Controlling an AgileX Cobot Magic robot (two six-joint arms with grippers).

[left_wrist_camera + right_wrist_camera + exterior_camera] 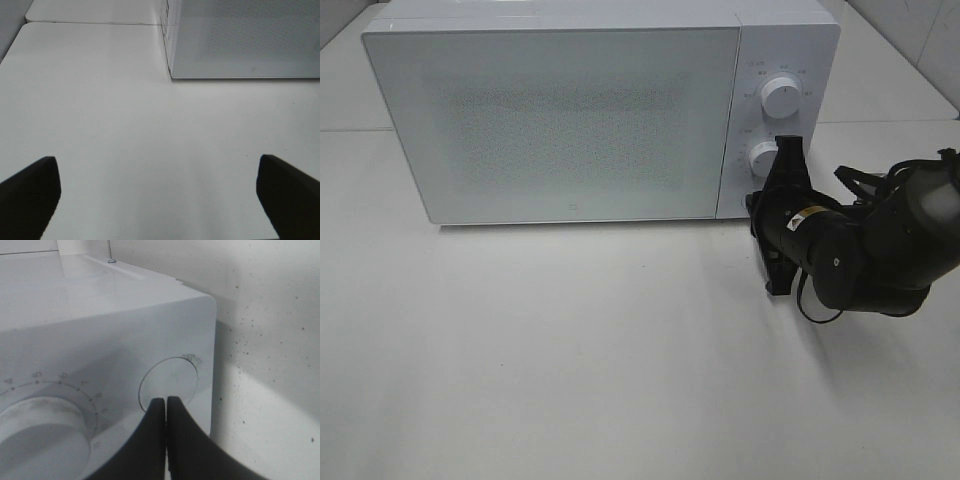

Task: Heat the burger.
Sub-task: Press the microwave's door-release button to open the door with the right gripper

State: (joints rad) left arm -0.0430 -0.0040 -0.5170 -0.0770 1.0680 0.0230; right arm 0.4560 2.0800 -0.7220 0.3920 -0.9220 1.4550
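Note:
The burger is out of view in every frame. The white microwave point(570, 110) stands at the back of the table with its door closed. My right gripper point(166, 401) is shut, its two dark fingertips pressed together against the lower edge of the round button point(170, 377) on the control panel. Seen from above, the right gripper point(753, 205) meets the panel's bottom right corner, below the two knobs. My left gripper point(160, 200) is open wide over bare table, short of the microwave's front corner point(172, 75), with nothing between its fingers point(30, 195).
On the control panel sit an upper knob point(780, 97) and a lower knob point(763, 158); the lower knob point(40, 435) lies beside the button. The white table point(570, 350) stretches in front. The right arm point(860, 250) hangs at the right.

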